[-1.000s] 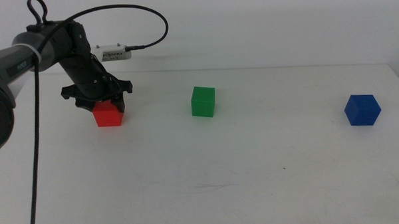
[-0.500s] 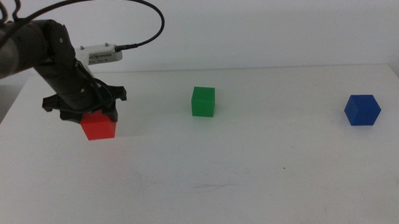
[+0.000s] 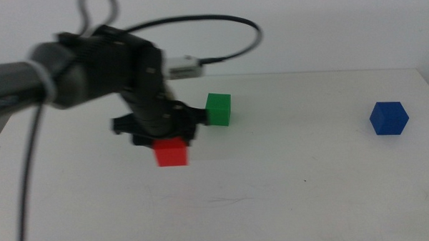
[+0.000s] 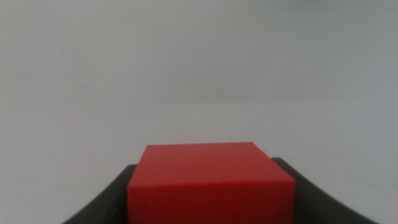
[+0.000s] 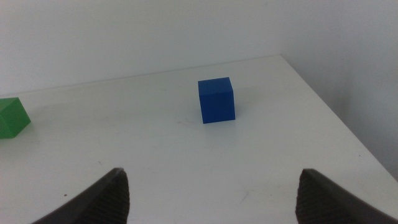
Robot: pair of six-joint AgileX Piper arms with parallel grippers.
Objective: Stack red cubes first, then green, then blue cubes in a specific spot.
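Left tool (image 3: 171, 143) was clamped on the red cube (image 3: 171, 152), a dark jaw against each side in the left wrist view, the cube (image 4: 210, 182) carried above the white tabletop (image 3: 274, 190) just in front of and left of the green cube (image 3: 218, 109). Green cube sat on the tabletop mid-rear; blue cube (image 3: 389, 118) sat well apart at the far right. Right tool (image 5: 211, 190) waited out of the middle view with jaws spread wide, facing the blue cube (image 5: 216, 100).
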